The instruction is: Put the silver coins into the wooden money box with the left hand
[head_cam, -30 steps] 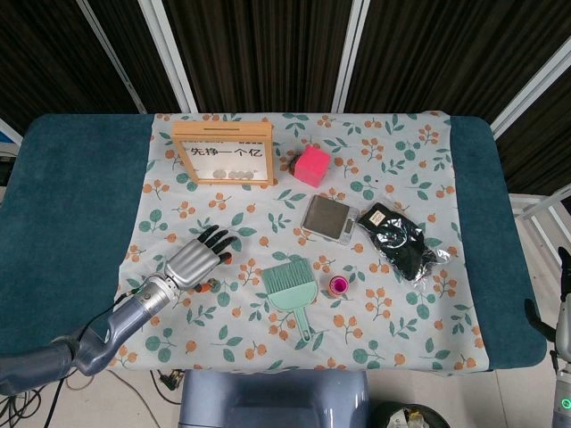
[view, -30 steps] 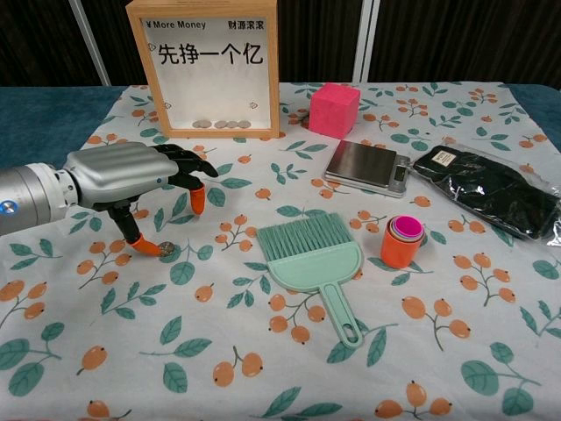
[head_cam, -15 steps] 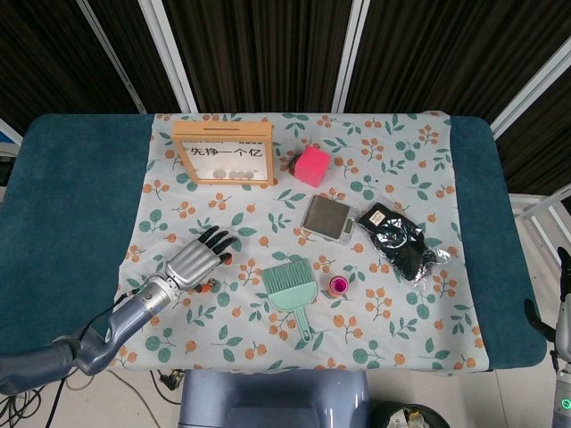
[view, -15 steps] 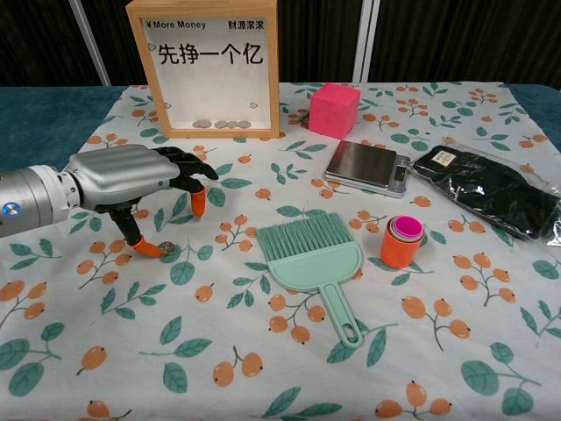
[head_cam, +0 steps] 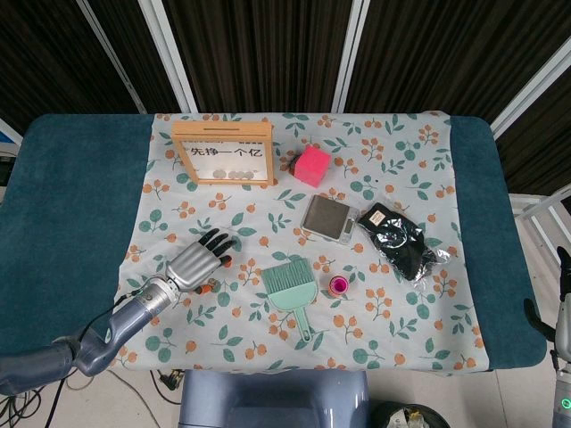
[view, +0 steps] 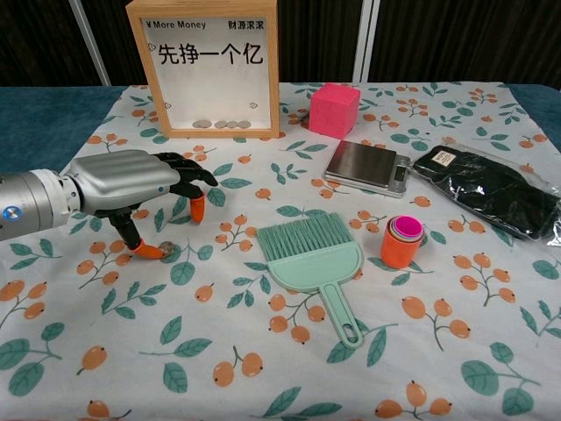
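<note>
So I've got the left hand hovering low over the floral tablecloth, palm down, fingers curled downward but apart, nothing gripped. The orange thumb tip is down on the cloth right beside a small silver coin, touching it or just about; I honestly can't tell which. The wooden money box with the clear front stands upright at the back of the cloth, well apart from the hand, with a few silver coins already lying along its bottom. To the right there's a mint-green plastic hand brush, a small orange cup with a pink inside, a flat silver pocket scale, a pink cube and a black bagged bundle. Right hand isn't showing in either camera.
</note>
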Controlling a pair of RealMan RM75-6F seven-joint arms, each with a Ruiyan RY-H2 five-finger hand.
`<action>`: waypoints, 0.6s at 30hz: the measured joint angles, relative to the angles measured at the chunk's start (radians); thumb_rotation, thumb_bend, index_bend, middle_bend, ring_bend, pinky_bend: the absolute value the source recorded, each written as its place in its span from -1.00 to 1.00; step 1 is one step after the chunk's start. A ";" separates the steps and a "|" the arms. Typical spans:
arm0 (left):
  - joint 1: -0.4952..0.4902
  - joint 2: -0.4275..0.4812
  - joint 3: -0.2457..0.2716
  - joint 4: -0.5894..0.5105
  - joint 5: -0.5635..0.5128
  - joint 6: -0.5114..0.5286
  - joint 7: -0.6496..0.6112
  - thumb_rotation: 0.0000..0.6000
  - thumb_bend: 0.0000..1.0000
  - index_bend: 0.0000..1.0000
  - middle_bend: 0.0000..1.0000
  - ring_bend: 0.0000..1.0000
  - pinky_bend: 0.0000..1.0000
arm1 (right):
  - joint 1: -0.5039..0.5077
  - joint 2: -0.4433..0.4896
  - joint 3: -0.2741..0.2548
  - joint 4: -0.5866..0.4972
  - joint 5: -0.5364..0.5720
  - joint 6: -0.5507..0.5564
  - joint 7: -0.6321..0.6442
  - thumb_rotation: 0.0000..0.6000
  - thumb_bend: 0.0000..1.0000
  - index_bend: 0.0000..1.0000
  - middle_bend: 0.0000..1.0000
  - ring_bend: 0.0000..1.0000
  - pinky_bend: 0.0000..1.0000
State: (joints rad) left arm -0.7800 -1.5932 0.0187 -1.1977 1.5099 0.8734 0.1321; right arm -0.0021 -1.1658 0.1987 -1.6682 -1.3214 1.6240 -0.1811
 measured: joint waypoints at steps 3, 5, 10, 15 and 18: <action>0.000 0.001 0.001 -0.006 -0.003 -0.005 0.009 1.00 -0.97 -0.21 -0.86 -1.00 -1.00 | 0.000 0.001 0.000 0.000 0.000 -0.001 0.002 1.00 -0.28 -0.89 -0.96 -1.00 -1.00; 0.000 0.002 0.001 -0.010 -0.006 -0.008 0.015 1.00 -0.97 -0.21 -0.86 -1.00 -1.00 | 0.000 0.002 0.000 0.001 -0.001 -0.001 0.002 1.00 -0.28 -0.89 -0.96 -1.00 -1.00; -0.002 0.005 0.000 -0.019 -0.010 -0.015 0.031 1.00 -1.00 -0.19 -0.86 -1.00 -1.00 | 0.001 0.001 -0.002 0.003 -0.005 -0.002 0.002 1.00 -0.28 -0.89 -0.96 -1.00 -1.00; -0.006 0.009 -0.004 -0.031 -0.017 -0.025 0.052 1.00 -1.00 -0.13 -0.86 -1.00 -1.00 | 0.001 0.002 -0.002 0.002 -0.003 -0.004 0.002 1.00 -0.29 -0.89 -0.96 -1.00 -1.00; -0.010 0.010 -0.004 -0.034 -0.021 -0.036 0.062 1.00 -1.00 -0.07 -0.85 -1.00 -1.00 | 0.001 0.003 -0.002 0.001 0.001 -0.005 0.003 1.00 -0.28 -0.89 -0.96 -1.00 -1.00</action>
State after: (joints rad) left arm -0.7897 -1.5827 0.0144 -1.2321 1.4890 0.8379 0.1944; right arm -0.0015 -1.1633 0.1970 -1.6671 -1.3208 1.6195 -0.1778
